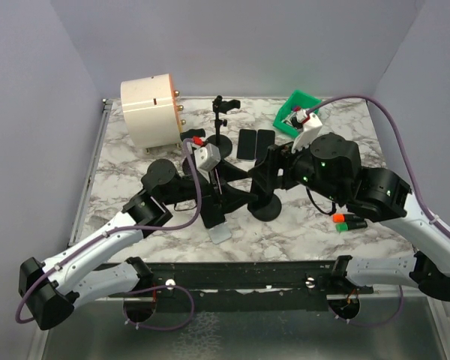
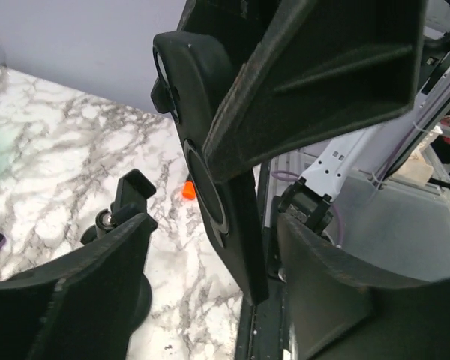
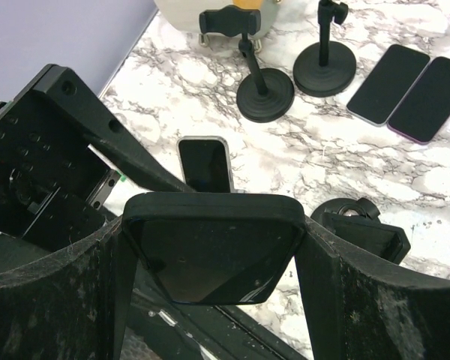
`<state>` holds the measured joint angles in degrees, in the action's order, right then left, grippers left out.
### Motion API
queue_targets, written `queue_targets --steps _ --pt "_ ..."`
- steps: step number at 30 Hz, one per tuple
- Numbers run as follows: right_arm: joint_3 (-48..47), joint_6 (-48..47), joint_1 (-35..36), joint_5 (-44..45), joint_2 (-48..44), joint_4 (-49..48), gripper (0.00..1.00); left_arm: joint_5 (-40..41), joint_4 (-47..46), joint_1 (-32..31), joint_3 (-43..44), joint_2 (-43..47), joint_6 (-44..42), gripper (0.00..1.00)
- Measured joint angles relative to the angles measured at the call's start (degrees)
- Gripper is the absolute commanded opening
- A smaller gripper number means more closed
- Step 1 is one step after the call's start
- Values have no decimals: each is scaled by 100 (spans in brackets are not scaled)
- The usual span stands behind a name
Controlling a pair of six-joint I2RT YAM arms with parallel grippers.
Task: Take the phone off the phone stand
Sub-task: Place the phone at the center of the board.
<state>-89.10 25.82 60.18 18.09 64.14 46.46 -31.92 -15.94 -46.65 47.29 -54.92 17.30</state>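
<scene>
Marble-patterned worktop (image 1: pixel 112 180) carries the phone stand (image 1: pixel 266 204) at centre, with both arms meeting over it. Phone (image 3: pixel 214 255), in a black case, stands on edge above the worktop just beside the stand's clamp; whether it is seated in the clamp cannot be told. Expect a rigid, fairly light slab with a smooth, slippery glass face that could crack if dropped. Grip across the cased side edges, not the screen. Right fingers (image 3: pixel 60 315) are clamped on two opposite edges. Left fingers (image 2: pixel 67 300) are apart, straddling the phone without visible contact.
</scene>
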Motion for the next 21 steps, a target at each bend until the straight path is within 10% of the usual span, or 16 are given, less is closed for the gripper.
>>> queue_targets --steps 18,21 --pt "-79 260 -28 496 269 118 0 328 673 -262 509 -531 367 0" --pt "-79 267 -31 525 293 166 14 400 699 -304 509 -560 396 0"
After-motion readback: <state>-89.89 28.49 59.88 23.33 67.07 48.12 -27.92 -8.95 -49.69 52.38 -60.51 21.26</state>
